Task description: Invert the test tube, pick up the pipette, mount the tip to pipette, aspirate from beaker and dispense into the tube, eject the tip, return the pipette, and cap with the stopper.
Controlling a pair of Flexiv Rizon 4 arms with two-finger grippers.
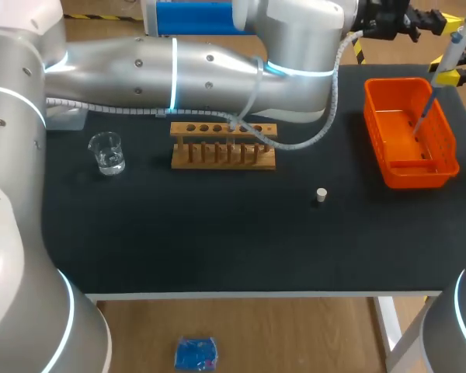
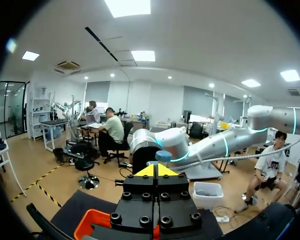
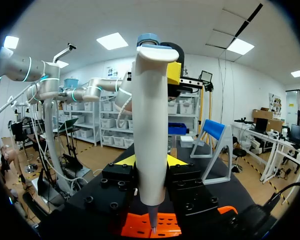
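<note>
Pipette [image 3: 149, 125], one, sits clamped in right gripper [image 3: 150, 161] above one orange basket [image 1: 415, 175]; left gripper [image 2: 156, 170], fingers together, hangs just beyond it.

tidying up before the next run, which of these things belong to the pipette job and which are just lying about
Job: pipette in right pincer, beaker, stopper.
Not named in it: wooden rack, orange basket; both look like holders, not strays.
</note>
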